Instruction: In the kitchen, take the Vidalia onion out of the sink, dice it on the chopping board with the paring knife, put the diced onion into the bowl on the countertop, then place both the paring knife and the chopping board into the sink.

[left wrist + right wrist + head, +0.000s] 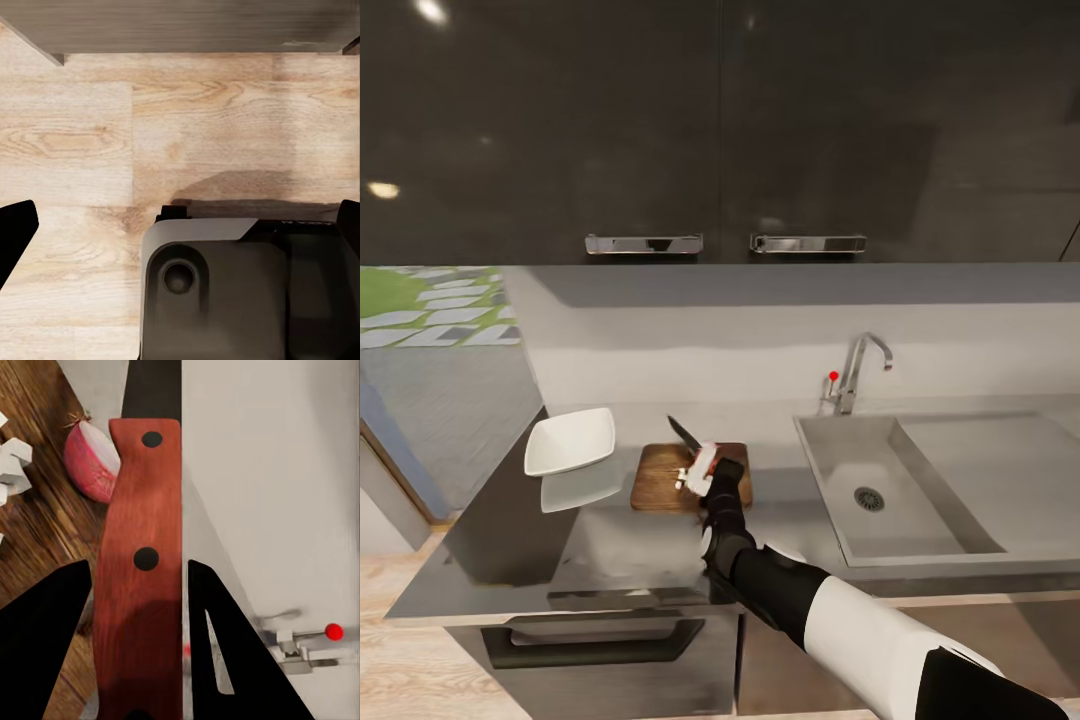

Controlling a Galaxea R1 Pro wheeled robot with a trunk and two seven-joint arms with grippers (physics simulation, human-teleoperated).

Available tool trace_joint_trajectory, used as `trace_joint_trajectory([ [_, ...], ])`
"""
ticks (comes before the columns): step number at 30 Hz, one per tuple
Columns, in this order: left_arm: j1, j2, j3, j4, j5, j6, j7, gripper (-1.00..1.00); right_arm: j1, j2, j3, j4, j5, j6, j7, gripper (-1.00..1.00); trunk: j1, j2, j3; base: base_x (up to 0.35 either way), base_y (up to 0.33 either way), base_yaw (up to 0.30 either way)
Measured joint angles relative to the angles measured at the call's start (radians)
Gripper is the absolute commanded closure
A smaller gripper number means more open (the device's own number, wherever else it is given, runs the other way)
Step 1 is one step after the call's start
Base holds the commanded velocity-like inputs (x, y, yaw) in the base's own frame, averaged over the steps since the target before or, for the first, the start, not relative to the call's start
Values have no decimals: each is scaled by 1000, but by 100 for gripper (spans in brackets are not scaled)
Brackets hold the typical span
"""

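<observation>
A white bowl (570,441) is sitting at the left end of the grey countertop (610,550), just beside the dark-brown board (660,478), the two close but apart. The right arm is reaching in from the lower right of the head view, and its gripper (705,470) is hovering over the board's right half, gripping the knife (691,447) by the handle, with the dark blade pointing up and left toward the back wall. In the right wrist view the two black fingers (45,637) are sitting on either side of the red handle (142,570), closed against it, and the blade is running away past a piece of pinkish-red onion (91,461) that is lying on the wood. Small pale dice (11,461) are lying on the board near that piece; in the head view they are showing as a few white bits (682,480) just beside the gripper. Further right, the steel sink (840,440) is set into the countertop, its round drain (869,498) showing in the basin, a flat drainboard (1000,470) at its right, and a chrome tap (855,372) with a red knob (834,377) behind it. The left gripper (180,225) is hanging over a wooden floor (97,142) and the robot's dark base (247,292), its fingertips far apart at the two edges of the left wrist view, wide and holding nothing.
</observation>
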Motion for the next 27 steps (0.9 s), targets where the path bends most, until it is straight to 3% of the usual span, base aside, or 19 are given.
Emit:
trace_joint_trajectory([
  [6, 0, 0, 0, 0, 0, 0, 0, -100, 0, 0, -3, 2, -1, 1, -3, 100, 0, 0, 0, 170, -166, 0],
  [18, 0, -3, 0, 9, 0, 0, 0, -100, 0, 0, 2, 47, -8, 7, 17, 100, 0, 0, 0, 8, -8, 0],
  [22, 0, -9, 0, 11, 0, 0, 0, -100, 0, 0, 2, 54, -9, 8, 124, 100, 0, 0, 0, 0, 0, 0],
  [27, 0, -9, 0, 11, 0, 0, 1, -100, 0, 0, 3, 56, -8, 8, 184, 100, 0, 0, 0, 0, 0, 0],
])
